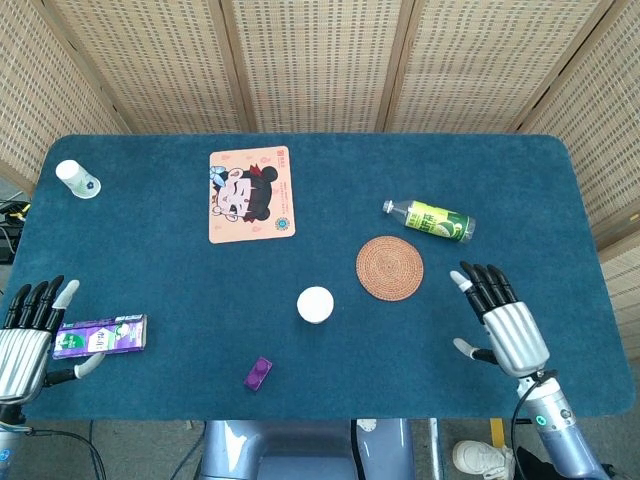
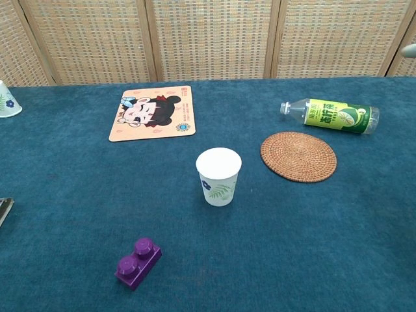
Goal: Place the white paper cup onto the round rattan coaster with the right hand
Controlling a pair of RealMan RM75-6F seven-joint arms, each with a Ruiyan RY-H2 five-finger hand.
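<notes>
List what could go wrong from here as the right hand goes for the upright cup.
1. The white paper cup stands upright and looks light; the open right hand may tip it while closing.
2. A second cup lies at the far left corner; it could be mistaken for the target.
3. The bottle lies beside the rattan coaster; a wide swing might knock it rolling.
</notes>
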